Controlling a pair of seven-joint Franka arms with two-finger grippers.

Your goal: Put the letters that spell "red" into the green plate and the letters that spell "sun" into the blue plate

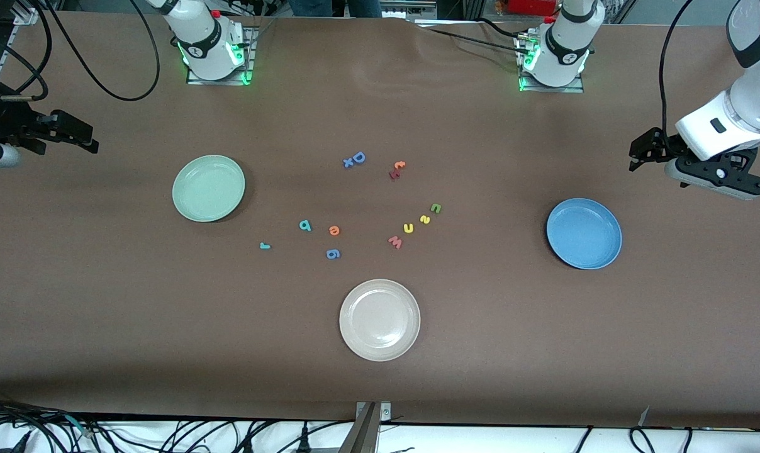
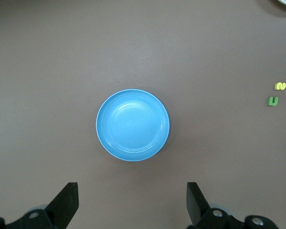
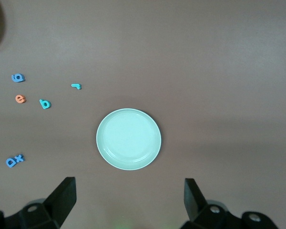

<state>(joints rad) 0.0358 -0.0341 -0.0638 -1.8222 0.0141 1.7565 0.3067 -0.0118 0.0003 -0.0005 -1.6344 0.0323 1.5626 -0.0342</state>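
The left gripper hangs wide open, with the blue plate below it, empty. The right gripper hangs open too, with the green plate below. All twelve letters lie on the table between the plates.

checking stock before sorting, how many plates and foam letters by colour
round shallow plates: 3 (mint green, blue, beige-white)
blue foam letters: 3
teal foam letters: 2
yellow foam letters: 2
orange foam letters: 2
red foam letter: 1
pink foam letter: 1
olive-green foam letter: 1
total: 15
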